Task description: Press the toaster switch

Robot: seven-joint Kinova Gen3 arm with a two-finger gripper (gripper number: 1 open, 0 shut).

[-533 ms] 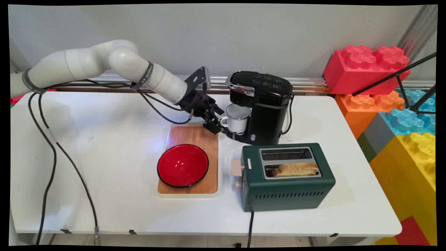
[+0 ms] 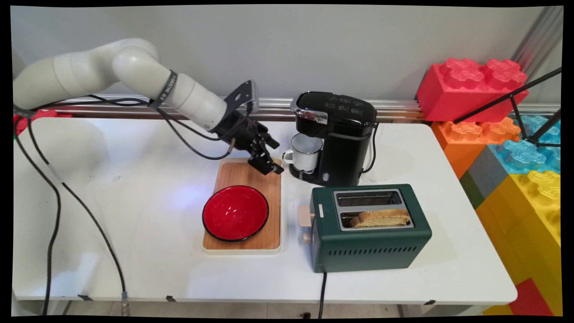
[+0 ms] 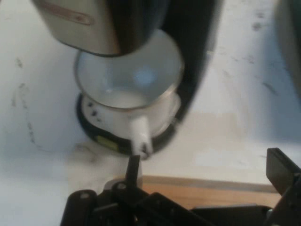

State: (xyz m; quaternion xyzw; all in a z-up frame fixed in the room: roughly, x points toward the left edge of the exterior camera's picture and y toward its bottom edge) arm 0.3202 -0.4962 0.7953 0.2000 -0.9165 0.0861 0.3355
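Now arm angled down-right, pincer [image 2: 272, 158] spread and empty, just left of white mug's [image 2: 306, 153] handle.

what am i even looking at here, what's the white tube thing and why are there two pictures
The white tube is a robot arm. At its end is a black two-finger claw.

The wide picture comes from a fixed camera above the white table, looking down across it. The close picture comes from a camera on the arm's hand, looking along the claw, so its fingers rise from the bottom edge.

On the table: a wooden board with a red bowl on it, a black coffee maker with a white mug standing under its spout, and a green toaster with a slice of bread in one slot.

The claw holds nothing. It is open, over the board's far corner, just short of the mug's handle.
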